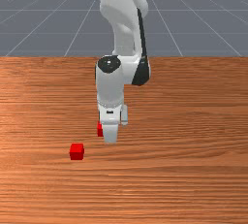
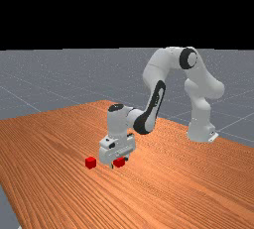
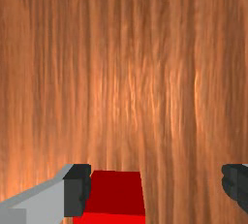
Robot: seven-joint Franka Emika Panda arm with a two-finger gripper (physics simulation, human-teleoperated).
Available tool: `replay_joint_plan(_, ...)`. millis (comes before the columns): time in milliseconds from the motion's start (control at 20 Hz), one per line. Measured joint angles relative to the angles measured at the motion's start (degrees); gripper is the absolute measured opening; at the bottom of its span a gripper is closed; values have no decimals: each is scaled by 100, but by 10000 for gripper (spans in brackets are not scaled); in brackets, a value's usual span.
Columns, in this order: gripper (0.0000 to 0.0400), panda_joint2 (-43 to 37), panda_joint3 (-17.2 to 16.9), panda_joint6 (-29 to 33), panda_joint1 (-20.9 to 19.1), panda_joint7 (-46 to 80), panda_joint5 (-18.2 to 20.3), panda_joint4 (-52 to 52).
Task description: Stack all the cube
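My white-and-grey two-finger gripper (image 3: 157, 188) stands wide open, empty, the nearer red cube (image 3: 116, 192) between its fingers but close to one, so closing off-centre could skew it, and a low carry could bump the second red cube (image 1: 76, 152) farther out on the orange-brown wooden table (image 1: 184, 184).

A red cube (image 1: 76, 152); a second red cube (image 3: 116, 191), bright red on top, darker on one side. The orange-brown wooden worktop (image 1: 193, 184) has darker grain streaks parallel to its arm-side edge. White arm (image 2: 158, 67) with black bands; dark grey fingertips (image 3: 74, 196). Blue-grey floor (image 2: 49, 82), pale lines.
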Motion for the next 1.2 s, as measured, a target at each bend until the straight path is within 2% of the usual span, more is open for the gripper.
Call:
replay_joint_plan(350, 400, 8, -3, 174, -57, -45, 22, -69)
replay_joint_plan(950, 400, 98, 68, -3, -160, -165, 102, 91)
replay_joint_plan(1200, 400, -151, 14, 398, -121, -116, 50, -418)
